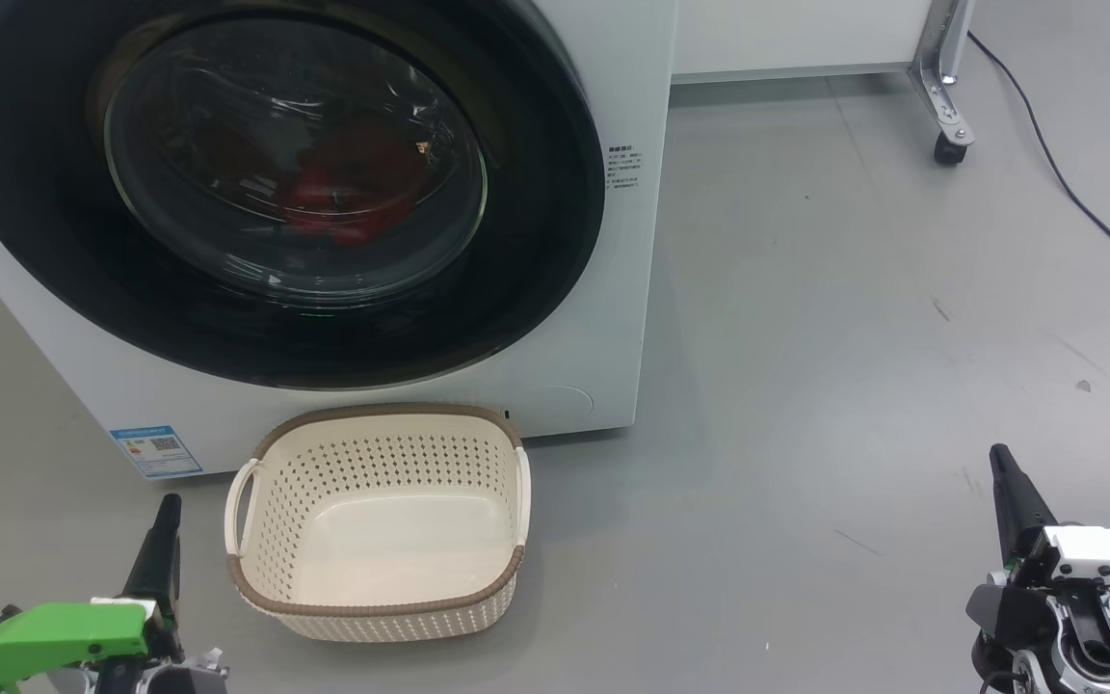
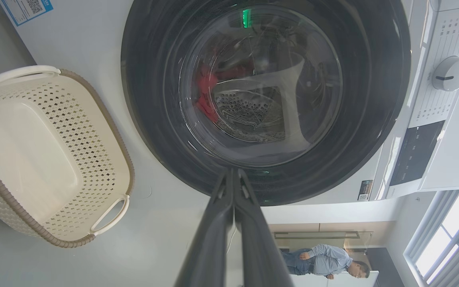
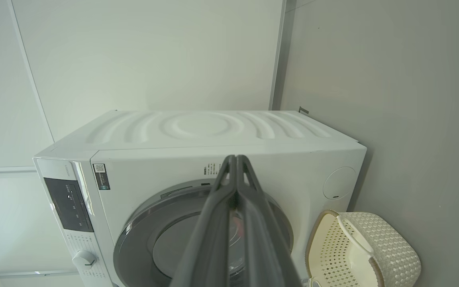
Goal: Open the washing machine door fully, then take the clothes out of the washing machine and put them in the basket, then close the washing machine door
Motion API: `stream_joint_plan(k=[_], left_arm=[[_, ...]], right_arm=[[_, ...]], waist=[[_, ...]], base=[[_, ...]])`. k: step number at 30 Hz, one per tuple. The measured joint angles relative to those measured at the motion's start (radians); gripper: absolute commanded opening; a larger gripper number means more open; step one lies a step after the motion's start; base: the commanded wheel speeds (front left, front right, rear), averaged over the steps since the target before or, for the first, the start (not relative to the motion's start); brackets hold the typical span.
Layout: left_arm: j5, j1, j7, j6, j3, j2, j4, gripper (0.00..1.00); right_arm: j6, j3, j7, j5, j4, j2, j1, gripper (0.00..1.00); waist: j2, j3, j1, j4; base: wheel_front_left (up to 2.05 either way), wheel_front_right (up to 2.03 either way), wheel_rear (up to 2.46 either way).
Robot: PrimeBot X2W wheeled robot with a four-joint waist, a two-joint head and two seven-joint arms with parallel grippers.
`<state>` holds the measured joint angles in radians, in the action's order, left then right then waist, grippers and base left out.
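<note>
The washing machine door (image 1: 285,183), round black-rimmed glass, sits closed over red clothes (image 1: 348,193), with the cream perforated basket (image 1: 382,416) just below it. Clenched and empty, the left claw (image 1: 168,516) and right claw (image 1: 1006,472) point toward it. The blue label (image 1: 156,450) is illegible.

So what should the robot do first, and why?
Probably lift the left gripper toward the black rim of the washing machine door to pull it open: the door looks shut, the red clothes sit behind its glass, and the basket is empty.

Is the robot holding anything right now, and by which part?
Nothing: the left gripper and right gripper are both shut, empty.
</note>
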<state>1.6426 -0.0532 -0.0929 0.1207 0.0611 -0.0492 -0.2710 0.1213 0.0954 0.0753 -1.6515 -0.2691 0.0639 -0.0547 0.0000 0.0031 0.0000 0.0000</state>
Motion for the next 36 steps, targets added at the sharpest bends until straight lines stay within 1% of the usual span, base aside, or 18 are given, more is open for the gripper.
stream_joint_plan(k=[36], left_arm=[[0.000, 0.000, -0.003, 0.000, 0.002, 0.001, 0.000, 0.00]], right_arm=[[0.000, 0.002, 0.000, 0.003, 0.000, -0.001, 0.000, 0.00]], waist=[[0.0001, 0.000, 0.0000, 0.000]], base=[[0.00, 0.00, 0.00]])
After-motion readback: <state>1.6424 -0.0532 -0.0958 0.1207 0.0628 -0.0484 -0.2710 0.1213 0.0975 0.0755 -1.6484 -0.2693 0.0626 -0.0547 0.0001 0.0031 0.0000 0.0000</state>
